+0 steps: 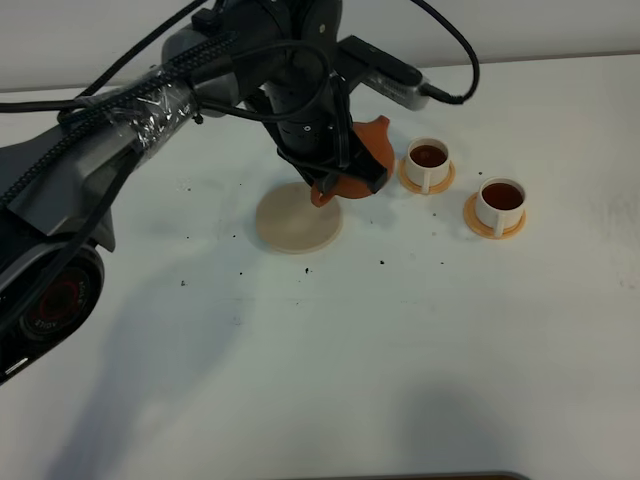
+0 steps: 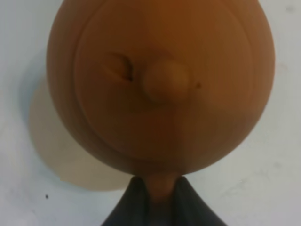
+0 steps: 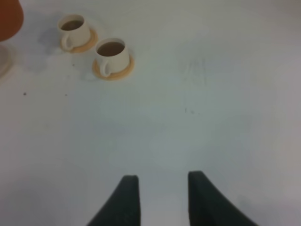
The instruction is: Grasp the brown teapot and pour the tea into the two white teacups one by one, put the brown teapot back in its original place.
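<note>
Reddish-brown clay is dominating the scene as the left claw (image 2: 161, 195) is pinching the loop handle of the brown teapot (image 1: 352, 165), its dark jaws closed tight on that handle and carrying the pot just above the tabletop (image 1: 420, 350), toward the coaster. Both of the two white teacups, the nearer cup (image 1: 428, 160) and the farther cup (image 1: 501, 201), are showing the tea (image 1: 428, 154) as a dark reddish-brown pool inside, so the pouring is looking finished; what is remaining, by this reading, is setting the pot down on the pale beige coaster (image 1: 295, 222), which is lying bare just beside and partly beneath the pot. The teapot is looking matte and rounded, with a small lid knob (image 2: 164, 81) on a smooth, faintly ringed lid. The cups are small glossy white cylinders with tiny handles, each sitting on an orange-tan saucer (image 1: 490, 228). The coaster is a flat, dull disc, slightly wider than the pot. The white tabletop is carrying scattered dark specks. The right claw (image 3: 162, 195) is hanging well apart from the cups, jaws parted and gripping nothing.
</note>
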Available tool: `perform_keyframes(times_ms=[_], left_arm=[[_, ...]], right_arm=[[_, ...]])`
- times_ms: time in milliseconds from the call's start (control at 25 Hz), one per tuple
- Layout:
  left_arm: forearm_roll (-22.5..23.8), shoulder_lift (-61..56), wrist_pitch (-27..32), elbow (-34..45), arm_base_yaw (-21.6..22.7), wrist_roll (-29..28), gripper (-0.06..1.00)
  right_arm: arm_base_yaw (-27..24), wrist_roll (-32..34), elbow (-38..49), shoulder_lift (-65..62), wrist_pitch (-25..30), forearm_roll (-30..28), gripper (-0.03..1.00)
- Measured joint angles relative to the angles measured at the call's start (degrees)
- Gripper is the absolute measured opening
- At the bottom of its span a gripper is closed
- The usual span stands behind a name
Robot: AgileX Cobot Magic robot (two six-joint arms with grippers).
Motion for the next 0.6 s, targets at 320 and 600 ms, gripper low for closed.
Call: perform_keyframes(times_ms=[320,600], left_arm=[[-1.4,-0.2,0.0,2.0,2.1,-5.5,0.11],[-1.7,-3.2,0.0,13.1,3.7,-6.8,0.11]], right_arm=[[0.0,0.0,0.0,0.0,0.0,0.0,0.24],[0.0,0.0,0.0,0.0,0.0,0.0,0.24]])
